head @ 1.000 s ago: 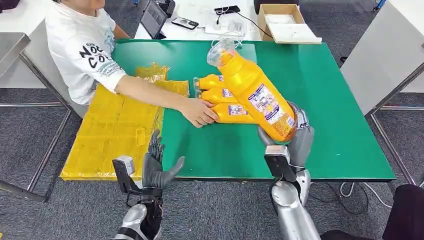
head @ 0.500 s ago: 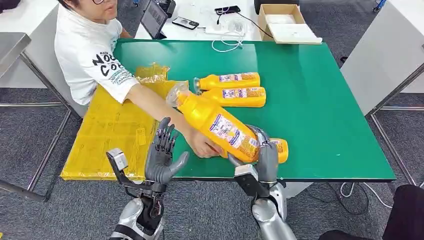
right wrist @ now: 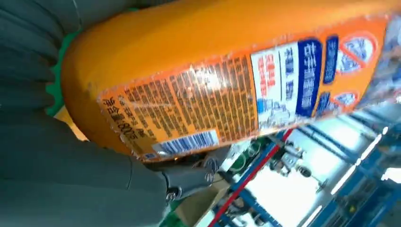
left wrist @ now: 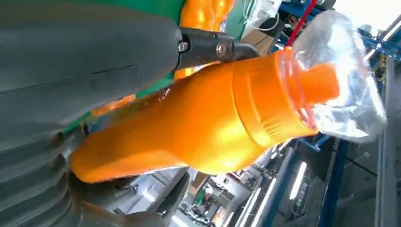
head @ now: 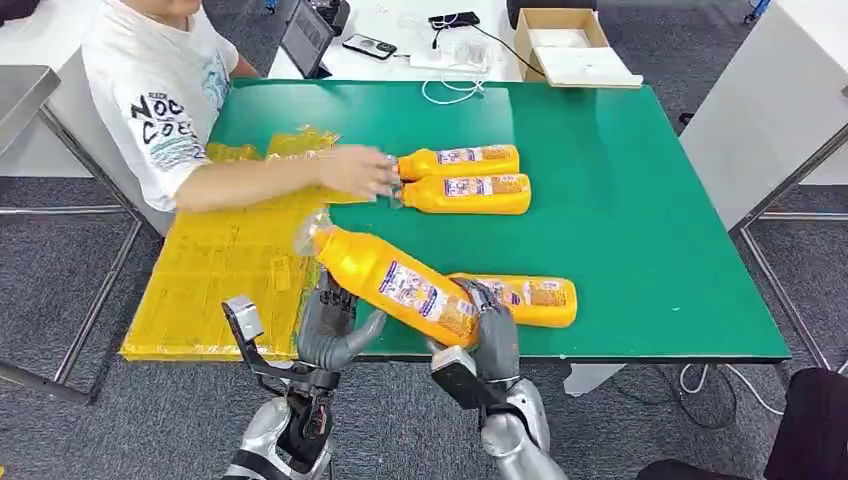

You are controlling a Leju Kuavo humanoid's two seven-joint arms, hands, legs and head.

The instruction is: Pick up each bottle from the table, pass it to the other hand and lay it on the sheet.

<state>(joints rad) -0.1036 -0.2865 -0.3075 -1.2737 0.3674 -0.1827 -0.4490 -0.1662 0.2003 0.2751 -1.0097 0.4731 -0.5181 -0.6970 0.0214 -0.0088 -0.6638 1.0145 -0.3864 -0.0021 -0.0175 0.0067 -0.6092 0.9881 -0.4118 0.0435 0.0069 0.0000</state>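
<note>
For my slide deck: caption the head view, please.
Right robot hand passes an orange bottle toward the left robot hand.

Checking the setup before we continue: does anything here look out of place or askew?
Mostly tidy. A person's hand reaches across the green table to the two bottles lying side by side. One more bottle lies apart near the front edge. The yellow sheet overhangs the table's side and looks crinkled.

High head view down over the table (head: 640, 250); both wrist views close on one shared bottle (head: 395, 283).
</note>
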